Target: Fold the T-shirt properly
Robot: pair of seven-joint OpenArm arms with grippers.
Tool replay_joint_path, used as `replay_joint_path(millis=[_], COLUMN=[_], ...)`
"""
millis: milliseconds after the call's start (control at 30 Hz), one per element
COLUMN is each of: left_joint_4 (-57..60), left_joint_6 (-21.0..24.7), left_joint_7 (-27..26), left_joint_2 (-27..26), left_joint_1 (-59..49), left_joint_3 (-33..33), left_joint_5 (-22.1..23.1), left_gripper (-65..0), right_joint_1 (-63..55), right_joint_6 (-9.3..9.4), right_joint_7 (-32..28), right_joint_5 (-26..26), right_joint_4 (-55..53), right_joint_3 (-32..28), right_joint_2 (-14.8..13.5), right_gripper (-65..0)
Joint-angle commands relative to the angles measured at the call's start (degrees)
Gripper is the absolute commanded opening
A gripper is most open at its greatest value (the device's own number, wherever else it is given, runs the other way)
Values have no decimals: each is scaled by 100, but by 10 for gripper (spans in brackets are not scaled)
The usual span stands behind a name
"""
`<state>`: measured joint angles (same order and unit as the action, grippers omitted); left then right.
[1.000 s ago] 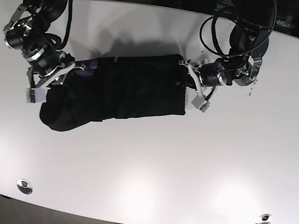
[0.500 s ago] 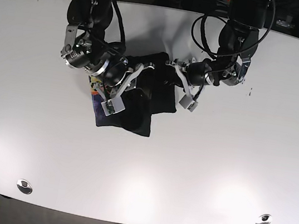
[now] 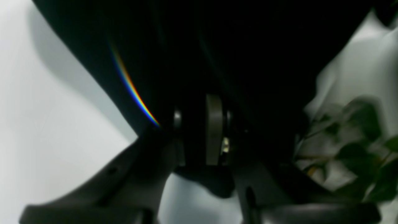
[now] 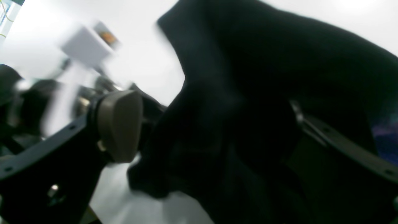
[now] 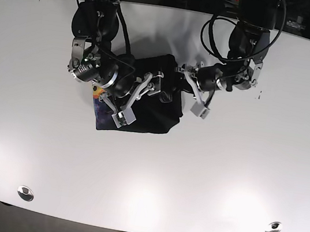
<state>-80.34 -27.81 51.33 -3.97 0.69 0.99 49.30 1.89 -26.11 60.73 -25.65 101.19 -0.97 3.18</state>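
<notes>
The black T-shirt [image 5: 145, 106] lies bunched into a compact fold in the middle of the white table [image 5: 241, 164]. A colourful print [image 5: 96, 92] shows at its left edge. My right gripper [image 5: 150, 86] is over the shirt's top. In the right wrist view its jaws stand wide apart, with black cloth [image 4: 248, 93] draped between them and one tan pad [image 4: 119, 124] bare. My left gripper [image 5: 185, 79] is at the shirt's upper right edge. In the left wrist view [image 3: 196, 130] it is shut on black cloth [image 3: 217, 46].
Two round metal fittings [image 5: 25, 192] [image 5: 273, 227] sit near the table's front edge. Cables [image 5: 214, 31] loop behind the left arm. Blurred green leaves [image 3: 357, 140] show at the right of the left wrist view.
The right gripper has swept rightward with the shirt's left end, turning the long spread shirt into a short bundle. The left gripper has stayed at the right edge.
</notes>
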Motion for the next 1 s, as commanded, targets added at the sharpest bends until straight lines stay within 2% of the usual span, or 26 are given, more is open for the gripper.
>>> replay_joint_path(millis=[33, 133, 200, 267, 333, 367, 400, 467, 533, 600, 700, 800, 867, 933, 1000], left_joint_4=[-481, -991, -1105, -1210, -1465, -1632, -1905, -2169, -2362, -2520, -2582, -2582, -2582, -2555, -2538], left_joint_6=[-27, -27, -27, -27, -27, -19, -19, -10, -19, -19, -19, -10, 8, 8, 8], left_joint_7=[-100, -100, -118, -127, -118, -109, -100, -100, -109, -127, -135, -144, -144, -144, -135], left_joint_2=[-364, -1216, -1735, -2034, -2087, -2087, -2060, -2043, -2043, -2034, -1964, -1718, -1454, -1085, -689], left_joint_1=[-73, -486, -715, -785, -891, -935, -952, -952, -926, -908, -900, -689, -653, -495, -267], left_joint_3=[327, 1030, 1285, 1294, 1285, 1285, 1276, 1136, 872, 652, 274, -113, -315, -570, -983], left_joint_5=[411, 868, 877, 877, 868, 806, 587, 261, 6, -152, -354, -547, -758, -1101, -1585], left_gripper=[-571, -569, -569, -569, -569, -569, -569, -569, -569, -569, -569, -569, -568, -567, -567], right_joint_1=[176, 299, 334, 448, 448, 466, 598, 774, 888, 1064, 1143, 1125, 1090, 1090, 1099], right_joint_6=[-31, -31, -31, -31, -31, -31, -31, -31, -31, -31, -31, -31, -31, -31, -31], right_joint_7=[-82, -99, -117, -310, -618, -723, -838, -934, -1102, -1216, -1225, -1207, -1198, -1198, -1198], right_joint_5=[-121, -94, -147, -103, -94, -94, -130, -156, -112, -112, -358, -754, -1053, -1246, -1290], right_joint_4=[57, 4, 22, 4, -163, -488, -1015, -1534, -1824, -1965, -1578, -945, -681, -690, -840], right_joint_3=[-109, -725, -742, -742, -751, -760, -769, -848, -1155, -1375, -1261, -479, 23, 453, 761], right_joint_2=[56, 56, 64, 56, 56, 56, 56, 91, 249, 284, 258, -111, -472, -824, -1008], right_gripper=[-105, -105, -105, -106, -144, -185, -260, -328, -338, -338, -336, -336, -342, -344, -347])
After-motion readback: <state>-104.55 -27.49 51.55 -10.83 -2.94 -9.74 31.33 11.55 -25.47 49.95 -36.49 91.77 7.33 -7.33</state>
